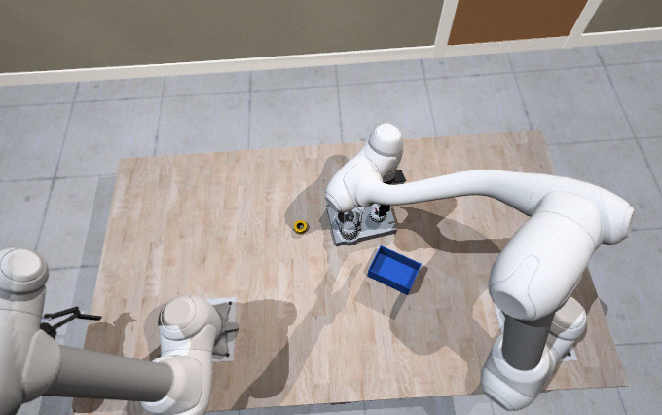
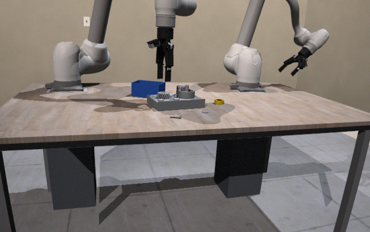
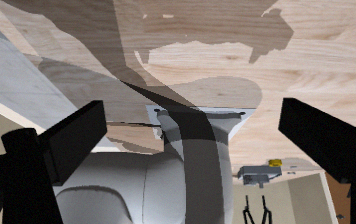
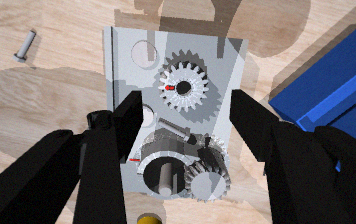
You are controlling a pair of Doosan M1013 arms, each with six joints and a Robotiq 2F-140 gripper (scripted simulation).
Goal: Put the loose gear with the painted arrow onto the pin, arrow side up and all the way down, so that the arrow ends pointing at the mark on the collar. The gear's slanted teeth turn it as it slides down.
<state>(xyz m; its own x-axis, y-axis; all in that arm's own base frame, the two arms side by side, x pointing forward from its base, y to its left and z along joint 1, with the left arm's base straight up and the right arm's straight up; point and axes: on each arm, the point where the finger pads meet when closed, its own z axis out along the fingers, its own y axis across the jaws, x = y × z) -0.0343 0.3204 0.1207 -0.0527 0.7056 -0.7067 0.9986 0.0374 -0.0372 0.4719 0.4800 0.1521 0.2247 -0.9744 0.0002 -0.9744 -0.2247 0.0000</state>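
Note:
The loose gear (image 1: 376,216) (image 2: 163,95) (image 4: 196,95) lies on the grey base (image 2: 180,105) (image 4: 122,50), painted red arrow up and pointing left in the right wrist view. The pin (image 2: 186,87) (image 4: 166,184) stands inside the round collar (image 2: 186,95) (image 4: 143,161); the collar's red mark (image 4: 134,160) is on its left there. A slanted-tooth gear (image 4: 208,186) stands beside it. My right gripper (image 2: 164,78) (image 4: 186,105) is partly open and empty, high above the base, its fingers either side of the loose gear in the wrist view. My left gripper (image 2: 286,71) (image 3: 192,115) is wide open, empty and far away.
A blue bin (image 1: 387,281) (image 2: 148,90) (image 4: 320,80) stands near the base. A yellow ring (image 1: 296,229) (image 2: 219,103) (image 3: 275,163) (image 4: 148,220) lies on its other side. A bolt (image 2: 175,116) (image 4: 26,46) and a flat disc (image 2: 204,111) lie on the table.

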